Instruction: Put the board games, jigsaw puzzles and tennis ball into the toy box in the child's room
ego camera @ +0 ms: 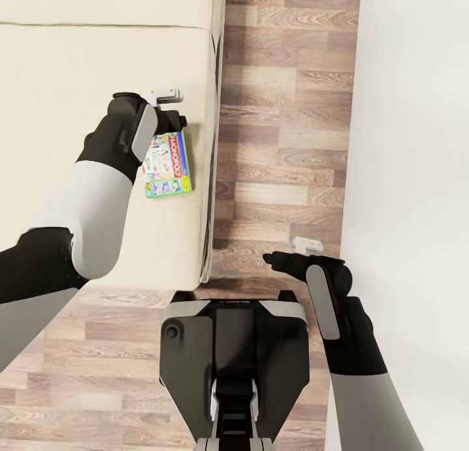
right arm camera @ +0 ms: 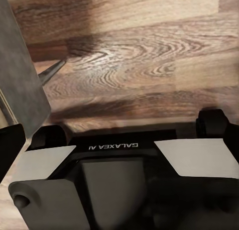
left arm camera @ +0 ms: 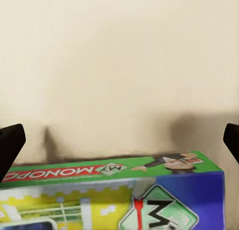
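Note:
A board game (ego camera: 168, 165), a flat printed Monopoly box with a green edge, lies on the beige bed (ego camera: 78, 60) close to its right edge. My left gripper (ego camera: 174, 118) hangs just above the box's far end, open. In the left wrist view its dark fingertips (left arm camera: 10, 145) stand wide apart, with the board game (left arm camera: 124, 200) and bare mattress (left arm camera: 119, 51) between them. My right gripper (ego camera: 268, 259) hovers over the floor beside the bed's corner, open and holding nothing; its finger (right arm camera: 10, 150) shows in the right wrist view.
A strip of wood-plank floor (ego camera: 286, 112) runs between the bed and a white wall (ego camera: 417, 145) on the right. My own base (ego camera: 234, 347) stands at the bed's near corner. The bed's grey side (right arm camera: 20, 80) is close to the right gripper.

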